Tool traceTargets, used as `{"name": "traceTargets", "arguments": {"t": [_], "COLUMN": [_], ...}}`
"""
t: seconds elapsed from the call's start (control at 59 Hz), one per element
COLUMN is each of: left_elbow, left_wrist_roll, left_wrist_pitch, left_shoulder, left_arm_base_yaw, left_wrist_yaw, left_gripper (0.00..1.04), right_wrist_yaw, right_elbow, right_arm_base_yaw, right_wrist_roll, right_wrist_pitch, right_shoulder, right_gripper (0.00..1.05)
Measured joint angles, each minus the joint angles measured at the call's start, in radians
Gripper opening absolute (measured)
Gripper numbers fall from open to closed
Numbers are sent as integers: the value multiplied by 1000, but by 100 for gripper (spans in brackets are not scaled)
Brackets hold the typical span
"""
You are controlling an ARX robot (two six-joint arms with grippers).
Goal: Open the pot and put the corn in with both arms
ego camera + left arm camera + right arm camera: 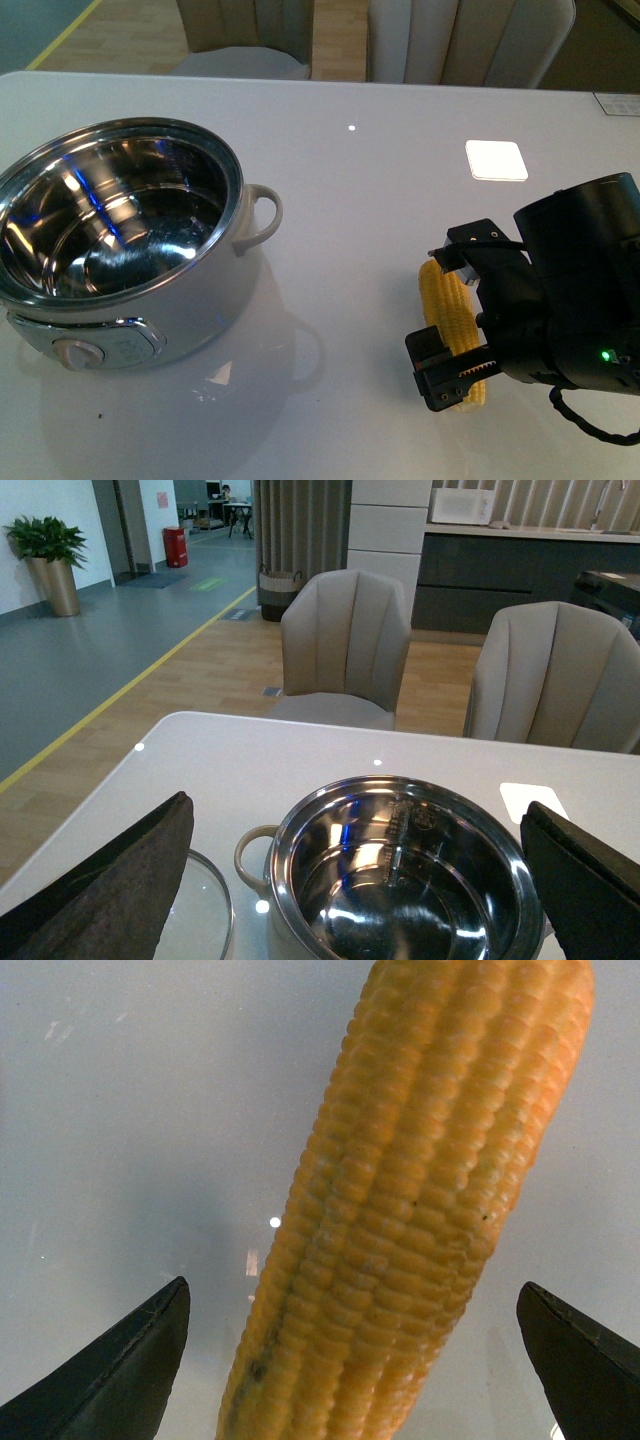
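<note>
both jaws of the black right gripper (452,312) spread wide, one on each side of the tapered yellow-orange corn cob (445,300), not clamped on it; set across the cob's width, seemingly to squeeze its middle. cob flat on the glossy white table (360,200), well apart from the pot, so a lift and a carry across yet to come. further left, large round cream-white electric pot (215,300) with shiny steel inside, uncovered and empty, ready to take the corn. just beside it, on the side away from the corn, round glass lid (205,900) laid on the table, likely parked out of the way. black left gripper (355,805) with fingers apart, holding nothing, facing the pot. beyond the table, two beige padded chairs (345,640)
</note>
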Motion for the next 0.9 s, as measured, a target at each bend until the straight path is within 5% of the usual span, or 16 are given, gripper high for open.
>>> {"name": "traceTargets", "arguments": {"t": [0.187, 0.577, 0.899], "left_elbow": [0, 0, 0], "left_wrist_roll": [0, 0, 0], "left_wrist_pitch": [0, 0, 0], "left_shoulder": [0, 0, 0], "left_arm_base_yaw": [0, 0, 0], "left_wrist_yaw": [0, 0, 0], "left_gripper": [98, 98, 98], "right_wrist_yaw": [6, -14, -101], "right_elbow": [29, 10, 14], "right_arm_base_yaw": [2, 9, 0], "right_wrist_roll": [-5, 13, 180], "right_wrist_pitch": [-15, -24, -87], "right_shoulder": [47, 23, -228], "right_gripper": [93, 35, 23]}}
